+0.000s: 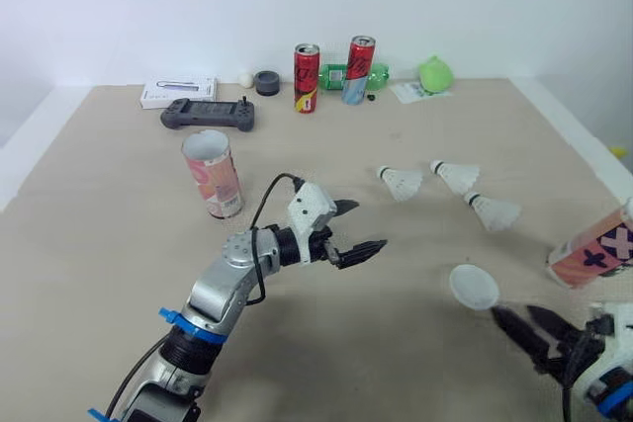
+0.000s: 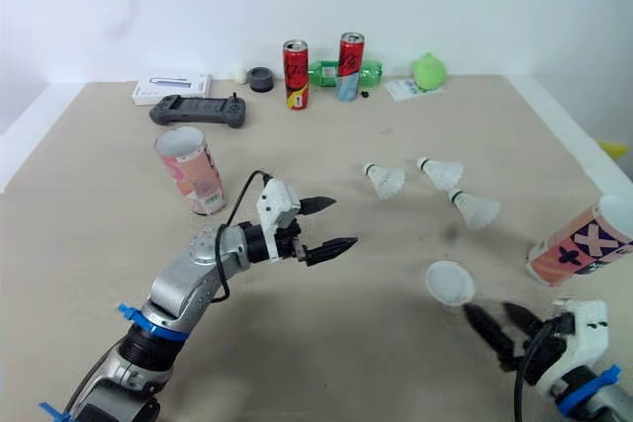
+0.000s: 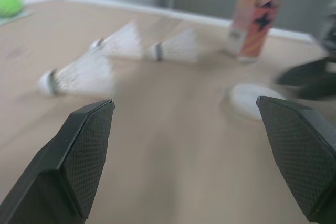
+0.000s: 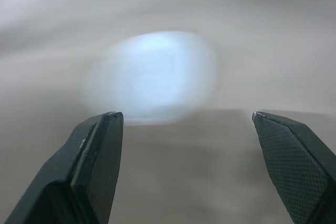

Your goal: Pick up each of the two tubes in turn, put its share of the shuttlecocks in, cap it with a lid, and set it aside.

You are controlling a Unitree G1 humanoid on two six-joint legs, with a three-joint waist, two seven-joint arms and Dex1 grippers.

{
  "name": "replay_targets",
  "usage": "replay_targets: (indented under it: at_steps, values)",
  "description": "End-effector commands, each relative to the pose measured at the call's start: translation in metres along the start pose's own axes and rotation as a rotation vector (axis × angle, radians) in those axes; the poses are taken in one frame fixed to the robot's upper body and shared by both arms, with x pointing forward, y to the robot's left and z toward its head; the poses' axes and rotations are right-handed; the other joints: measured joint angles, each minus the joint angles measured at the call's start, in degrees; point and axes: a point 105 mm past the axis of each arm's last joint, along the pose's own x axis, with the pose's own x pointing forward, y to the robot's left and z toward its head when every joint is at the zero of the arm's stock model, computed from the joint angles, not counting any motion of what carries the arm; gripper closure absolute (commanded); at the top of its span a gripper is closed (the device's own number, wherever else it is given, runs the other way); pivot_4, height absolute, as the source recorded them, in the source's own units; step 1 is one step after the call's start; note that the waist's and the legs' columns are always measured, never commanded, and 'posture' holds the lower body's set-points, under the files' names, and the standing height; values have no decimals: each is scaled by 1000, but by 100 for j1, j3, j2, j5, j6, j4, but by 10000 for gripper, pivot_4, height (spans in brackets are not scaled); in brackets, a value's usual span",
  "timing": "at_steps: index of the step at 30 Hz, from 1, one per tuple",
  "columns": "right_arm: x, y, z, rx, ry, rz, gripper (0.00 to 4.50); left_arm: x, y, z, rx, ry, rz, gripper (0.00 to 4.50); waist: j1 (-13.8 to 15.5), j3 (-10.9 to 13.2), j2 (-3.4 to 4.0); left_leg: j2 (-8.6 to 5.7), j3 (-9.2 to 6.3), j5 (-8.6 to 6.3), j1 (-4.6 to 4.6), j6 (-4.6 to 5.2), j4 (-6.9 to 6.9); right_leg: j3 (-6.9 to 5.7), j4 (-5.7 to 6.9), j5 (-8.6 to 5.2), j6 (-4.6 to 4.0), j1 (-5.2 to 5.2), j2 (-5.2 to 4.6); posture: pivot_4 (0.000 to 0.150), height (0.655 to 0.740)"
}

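The tan table (image 1: 119, 274) carries one cardboard tube (image 1: 213, 173) upright at the left, a second tube (image 1: 593, 249) at the right edge, and three feathered shuttlecocks (image 1: 455, 176) lying between. Both the left pincer (image 1: 370, 225) and right pincer (image 1: 514, 311) stand apart and empty. The right one, just short of the thin white lid (image 1: 474, 287), should probably pass it by, still open.
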Motion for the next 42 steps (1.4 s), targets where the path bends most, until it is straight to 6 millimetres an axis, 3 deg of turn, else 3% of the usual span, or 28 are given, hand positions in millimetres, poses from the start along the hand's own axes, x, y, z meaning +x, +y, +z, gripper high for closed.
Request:
replay_targets:
  at_steps: [1, 5, 11, 17, 22, 27, 42]
  values:
    - [18, 32, 28, -104, -73, 152, 2642, -18, 6, 14, 52, -52, 80, 0, -21, 19, 0, 1, 3, 1, 7, -2, 3, 4, 12, 0, -1, -1, 2, 1500, 7400]
    - [51, 67, 47, -216, -72, 353, 2642, -49, 17, 11, 89, -49, 234, 0, -23, 50, -36, 0, 10, 16, 15, -22, 18, 15, 33, 14, 7, -9, 1, 1500, 7400]
    - [91, 91, 65, -318, -87, 541, 2642, -92, 22, 8, 136, -61, 483, 0, -5, 78, -76, -8, 20, 27, -3, -43, 27, 30, 32, 22, 23, -21, -5, 1500, 7400]
    - [137, 106, 68, -419, -94, 616, 2642, -121, 50, -4, 129, -21, 805, 0, 45, 96, -101, -10, 17, 28, -25, -45, 27, 27, 34, 24, 25, -41, -7, 1500, 7400]
    - [152, 123, 72, -479, -120, 662, 2642, -125, 75, -12, 103, 46, 921, 0, 49, 98, -102, -10, 18, 29, -30, -46, 29, 28, 44, 25, 25, -52, -6, 1500, 7400]
    - [157, 131, 77, -496, -138, 675, 2642, -119, 96, -24, 75, 113, 931, 0, 47, 99, -103, -10, 18, 29, -29, -46, 30, 28, 50, 26, 23, -55, -5, 1500, 7400]
    - [159, 133, 81, -510, -156, 640, 2642, -93, 138, -36, 34, 103, 911, 0, 50, 97, -100, -11, 14, 51, -25, -63, 34, 25, 63, 43, 21, -54, -4, 1500, 7400]
